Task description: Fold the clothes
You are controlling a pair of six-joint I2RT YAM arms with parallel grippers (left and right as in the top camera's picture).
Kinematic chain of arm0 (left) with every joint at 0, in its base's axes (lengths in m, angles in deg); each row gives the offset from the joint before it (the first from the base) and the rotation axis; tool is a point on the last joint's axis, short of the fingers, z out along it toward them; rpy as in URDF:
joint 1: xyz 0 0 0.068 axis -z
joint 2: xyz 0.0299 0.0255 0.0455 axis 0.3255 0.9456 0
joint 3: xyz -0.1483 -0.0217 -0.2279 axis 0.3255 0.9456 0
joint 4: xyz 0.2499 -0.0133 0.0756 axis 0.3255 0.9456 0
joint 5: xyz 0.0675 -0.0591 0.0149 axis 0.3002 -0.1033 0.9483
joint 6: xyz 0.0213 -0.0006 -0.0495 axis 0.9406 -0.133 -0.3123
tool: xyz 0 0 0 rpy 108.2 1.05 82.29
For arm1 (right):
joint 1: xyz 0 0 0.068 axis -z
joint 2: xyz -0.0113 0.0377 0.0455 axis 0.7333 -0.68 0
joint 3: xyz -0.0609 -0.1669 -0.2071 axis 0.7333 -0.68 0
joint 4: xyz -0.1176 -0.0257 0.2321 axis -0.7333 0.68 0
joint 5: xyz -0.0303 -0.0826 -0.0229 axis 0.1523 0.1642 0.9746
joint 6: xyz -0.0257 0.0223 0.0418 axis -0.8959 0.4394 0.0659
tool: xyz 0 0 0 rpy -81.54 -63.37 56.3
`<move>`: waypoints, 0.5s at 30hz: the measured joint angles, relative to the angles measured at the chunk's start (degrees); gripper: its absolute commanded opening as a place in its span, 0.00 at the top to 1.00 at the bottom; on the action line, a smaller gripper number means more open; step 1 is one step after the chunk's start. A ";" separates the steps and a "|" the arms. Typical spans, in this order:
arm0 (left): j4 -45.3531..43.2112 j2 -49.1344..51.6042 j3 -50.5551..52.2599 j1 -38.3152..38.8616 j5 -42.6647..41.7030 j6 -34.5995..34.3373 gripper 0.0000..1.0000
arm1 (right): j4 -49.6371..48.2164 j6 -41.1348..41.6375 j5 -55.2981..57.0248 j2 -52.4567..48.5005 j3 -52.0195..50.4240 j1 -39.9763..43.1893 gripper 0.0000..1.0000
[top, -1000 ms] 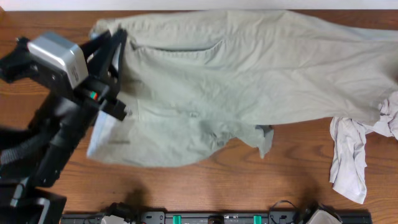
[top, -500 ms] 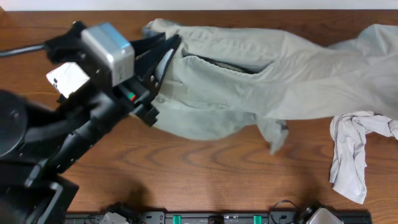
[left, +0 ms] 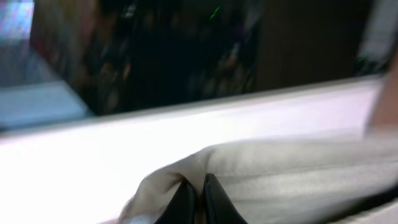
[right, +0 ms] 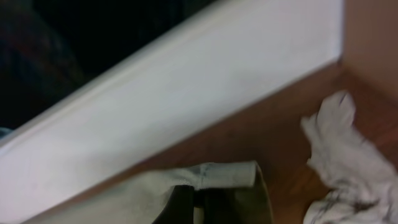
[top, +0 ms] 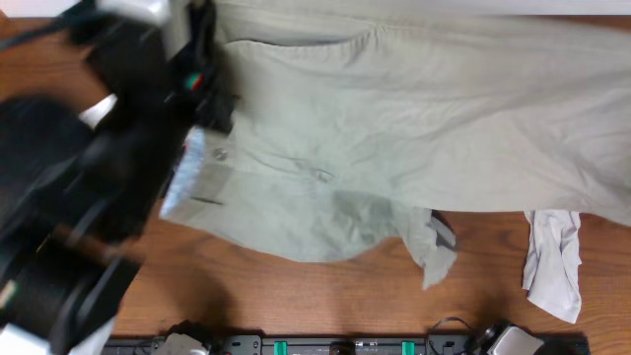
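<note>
Khaki shorts [top: 394, 128]: large grey-green cotton garment, stretched wide across the far part of the desk [top: 296, 296], with the lower edge sagging in loose wrinkles toward the near side. Pale inner waistband [top: 192, 182] turned outward at the left end, beside the blurred left arm [top: 108, 177].

Handling, as a judgement: light, limp and non-fragile, with no stiffness to hold a shape. Likely to drape, bunch and slide over itself, though not slippery against the wooden desk. Best taken at doubled seams, namely waistband corners and leg hems, where thick cloth gives a secure pinch. Best kept taut between two holds to flatten creases before any fold.

Left fingers [left: 199, 198]: narrow, nipped together on a raised ridge of the shorts, with cloth rising directly from between the tips.

Right fingers [right: 198, 204]: likewise narrow, pinching the cloth just below a rolled hem edge, with cloth on both sides of the tips. Not visible from overhead.

White garment [top: 552, 261]: crumpled at the right end of the desk, partly under the shorts' edge and apart from both sets of fingers.
</note>
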 measured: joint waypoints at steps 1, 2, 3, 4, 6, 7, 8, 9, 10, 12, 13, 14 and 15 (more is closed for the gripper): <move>1.14 2.73 -0.07 -0.81 0.35 -0.26 0.94 | 0.59 -0.33 -0.57 -2.12 -0.02 -0.61 0.99; 1.62 4.68 -0.07 -1.38 0.48 -0.55 0.94 | 0.94 -0.57 -0.79 -3.56 -0.04 -0.94 0.99; 1.99 8.31 -0.07 -2.32 0.33 -0.83 0.94 | 1.20 -0.94 -0.96 -5.73 -0.04 -1.66 0.99; 2.03 10.64 -0.04 -2.91 0.20 -1.16 0.94 | 1.27 -1.27 -1.20 -7.54 -0.07 -2.25 0.99; 1.49 17.38 0.02 -4.35 -0.61 -1.46 0.94 | 1.20 -1.88 -1.36 -11.69 -0.17 -3.82 0.99; 0.70 20.48 0.15 -4.94 -0.92 -1.49 0.94 | 0.94 -2.16 -1.31 -13.53 -0.20 -4.72 0.99; -0.35 23.08 0.35 -5.49 -1.29 -1.51 0.94 | 0.37 -2.45 -1.20 -15.37 -0.22 -5.53 0.99; -1.64 25.59 0.48 -5.97 -1.60 -1.38 0.94 | -0.42 -2.82 -1.01 -17.57 -0.22 -6.71 0.99; -3.39 28.44 0.55 -6.49 -1.84 -1.11 0.94 | -1.51 -3.21 -0.61 -19.78 -0.22 -7.91 0.98; -6.67 33.44 0.55 -7.41 -2.32 -0.28 0.93 | -3.98 -3.65 -0.02 -24.00 -0.22 -9.92 0.90; -7.74 35.08 0.57 -7.72 -2.58 0.13 0.91 | -5.60 -3.89 0.33 -26.21 -0.22 -10.99 0.76; -9.49 37.31 0.57 -8.15 -2.86 0.70 0.83 | -7.39 -3.96 0.96 -28.24 -0.24 -11.96 0.68; -11.17 39.15 0.57 -8.57 -2.93 1.55 0.63 | -9.29 -4.13 1.44 -30.29 -0.24 -12.87 0.64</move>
